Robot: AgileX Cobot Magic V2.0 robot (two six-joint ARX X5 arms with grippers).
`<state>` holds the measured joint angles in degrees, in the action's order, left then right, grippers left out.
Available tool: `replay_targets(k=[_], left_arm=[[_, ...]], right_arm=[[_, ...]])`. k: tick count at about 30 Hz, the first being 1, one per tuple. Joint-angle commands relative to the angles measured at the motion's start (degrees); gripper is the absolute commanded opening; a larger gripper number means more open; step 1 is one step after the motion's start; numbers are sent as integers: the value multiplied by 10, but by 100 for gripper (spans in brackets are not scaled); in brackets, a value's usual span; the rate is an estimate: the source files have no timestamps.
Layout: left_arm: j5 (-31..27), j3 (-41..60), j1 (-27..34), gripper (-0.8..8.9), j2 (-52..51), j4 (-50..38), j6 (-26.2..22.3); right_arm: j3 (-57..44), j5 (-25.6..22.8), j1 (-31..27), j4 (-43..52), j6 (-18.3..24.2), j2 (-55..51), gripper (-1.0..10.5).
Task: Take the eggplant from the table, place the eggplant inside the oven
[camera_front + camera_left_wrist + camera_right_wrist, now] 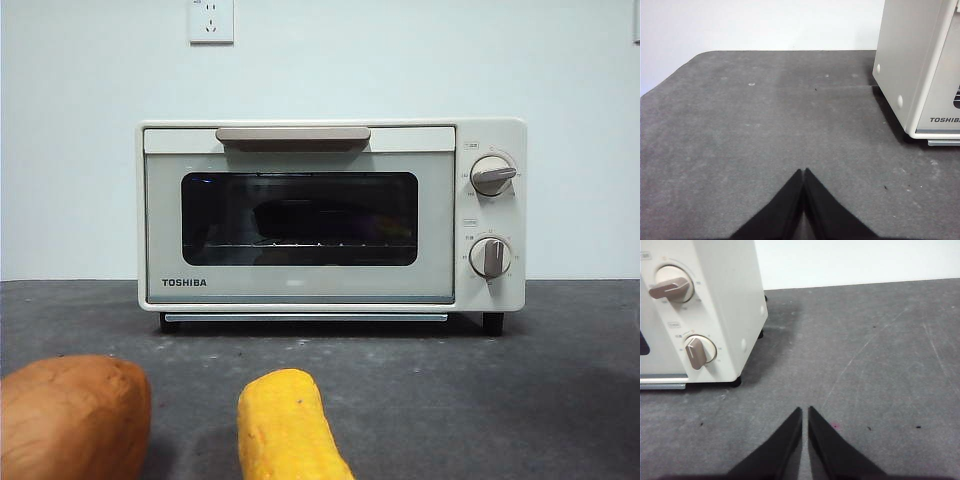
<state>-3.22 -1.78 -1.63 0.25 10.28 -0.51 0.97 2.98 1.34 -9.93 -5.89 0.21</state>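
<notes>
While oven [300,215] door shut — eggplant [310,218] lies inside on rack.

The cream-white oven [330,215] stands on the dark grey table [450,390] with its door shut. Behind the dark glass, the eggplant [315,218] lies lengthwise on the wire rack, only dimly visible, well apart from both jaw pairs.

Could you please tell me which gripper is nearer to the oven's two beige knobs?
Right. The right gripper hangs beside the cream-white toaster oven's knob side; the left gripper waits off the opposite side.
</notes>
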Motion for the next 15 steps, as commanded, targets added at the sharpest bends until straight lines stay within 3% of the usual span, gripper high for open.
replay_targets(k=[1,15], left_arm=[[0,16,1,8,-1,0,2],[0,16,1,8,-1,0,2]], right_arm=[[-4,3,-1,-3,13,0,5],[-4,-2,-1,13,7,0,5]])
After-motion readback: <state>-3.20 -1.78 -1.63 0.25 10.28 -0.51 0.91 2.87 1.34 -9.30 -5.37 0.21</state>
